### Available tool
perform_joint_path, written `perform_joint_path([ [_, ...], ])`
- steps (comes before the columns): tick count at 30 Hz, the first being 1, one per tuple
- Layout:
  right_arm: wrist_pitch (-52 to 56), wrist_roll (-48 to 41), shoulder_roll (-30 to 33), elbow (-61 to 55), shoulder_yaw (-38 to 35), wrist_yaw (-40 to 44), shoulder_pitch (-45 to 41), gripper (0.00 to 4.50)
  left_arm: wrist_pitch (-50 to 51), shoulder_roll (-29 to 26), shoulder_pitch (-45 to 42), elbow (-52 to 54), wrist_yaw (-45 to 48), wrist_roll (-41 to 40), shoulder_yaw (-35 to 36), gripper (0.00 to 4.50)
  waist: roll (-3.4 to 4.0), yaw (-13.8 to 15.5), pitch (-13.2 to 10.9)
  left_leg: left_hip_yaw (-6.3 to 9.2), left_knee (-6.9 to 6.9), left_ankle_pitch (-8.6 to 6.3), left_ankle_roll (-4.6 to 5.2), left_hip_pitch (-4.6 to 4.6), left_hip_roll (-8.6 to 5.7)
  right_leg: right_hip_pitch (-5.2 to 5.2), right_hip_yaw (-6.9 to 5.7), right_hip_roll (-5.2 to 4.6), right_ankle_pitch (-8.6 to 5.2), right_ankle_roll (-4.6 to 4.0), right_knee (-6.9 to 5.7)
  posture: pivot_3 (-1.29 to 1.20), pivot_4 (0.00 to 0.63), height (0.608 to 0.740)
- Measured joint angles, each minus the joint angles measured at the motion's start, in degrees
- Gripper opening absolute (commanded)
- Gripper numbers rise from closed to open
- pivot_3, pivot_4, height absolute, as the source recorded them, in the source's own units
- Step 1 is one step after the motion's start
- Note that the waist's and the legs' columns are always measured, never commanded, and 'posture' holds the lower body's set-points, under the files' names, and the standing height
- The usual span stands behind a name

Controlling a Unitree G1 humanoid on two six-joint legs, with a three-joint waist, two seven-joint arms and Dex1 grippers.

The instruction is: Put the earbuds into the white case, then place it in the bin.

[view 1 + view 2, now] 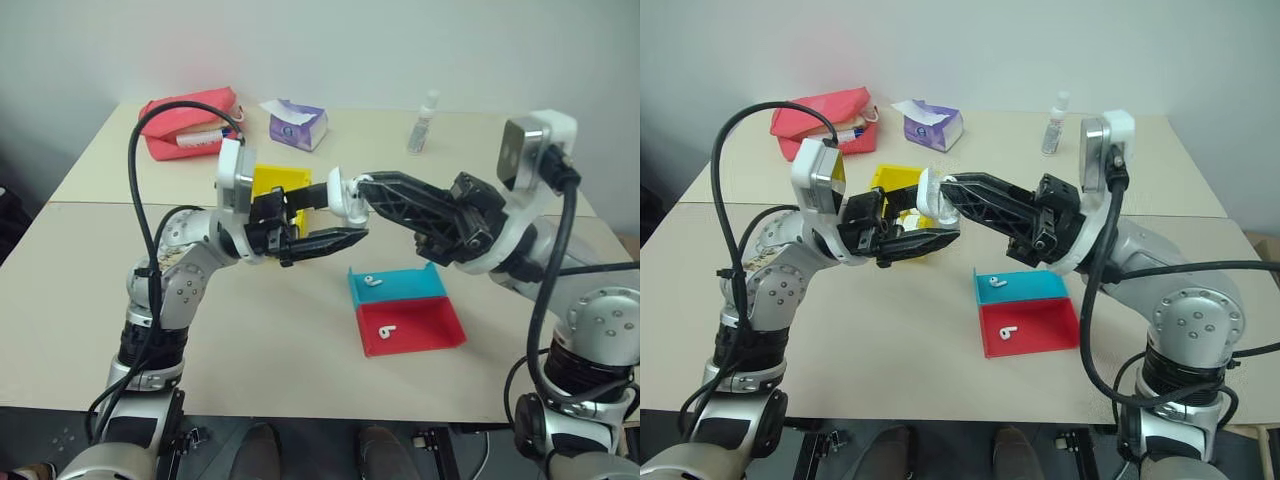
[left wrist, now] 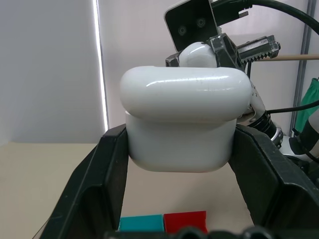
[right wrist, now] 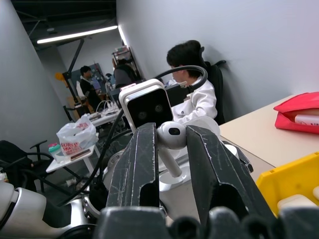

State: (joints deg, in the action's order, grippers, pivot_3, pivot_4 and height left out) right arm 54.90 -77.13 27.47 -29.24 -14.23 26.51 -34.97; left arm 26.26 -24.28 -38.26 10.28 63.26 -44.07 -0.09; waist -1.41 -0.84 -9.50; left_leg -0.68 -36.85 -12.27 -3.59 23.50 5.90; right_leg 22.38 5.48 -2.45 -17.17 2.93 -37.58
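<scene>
**Earbud held at the case, both above the table**

Left gripper [image 2: 179, 199] pinches the white case [image 2: 182, 117] between its two black fingers, lid apparently up. Right gripper [image 3: 172, 144] clamps one earbud [image 3: 171, 137], stem pointing down, just beside the case. Both meet mid-air in front of the yellow bin [image 1: 275, 183]. Two more earbuds lie to the right: one in the teal tray [image 1: 420, 285], one in the nearer red tray [image 1: 430, 325]
</scene>
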Motion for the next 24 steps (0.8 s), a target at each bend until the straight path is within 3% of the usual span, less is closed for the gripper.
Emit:
perform_joint_path([
  [24, -4.4, 4.1, 3.1, -0.4, 4.6, 5.0, 2.1, 0.63, -6.3, -0.3, 2.7, -5.1, 5.6, 3.2, 0.7, 2.78, 0.0, 0.0, 0.0, 0.0, 0.0, -0.01, 0.02, 0.01, 0.0, 0.0, 0.0, 0.0, 0.0, 0.0, 0.03, 0.0, 0.15, 0.74],
])
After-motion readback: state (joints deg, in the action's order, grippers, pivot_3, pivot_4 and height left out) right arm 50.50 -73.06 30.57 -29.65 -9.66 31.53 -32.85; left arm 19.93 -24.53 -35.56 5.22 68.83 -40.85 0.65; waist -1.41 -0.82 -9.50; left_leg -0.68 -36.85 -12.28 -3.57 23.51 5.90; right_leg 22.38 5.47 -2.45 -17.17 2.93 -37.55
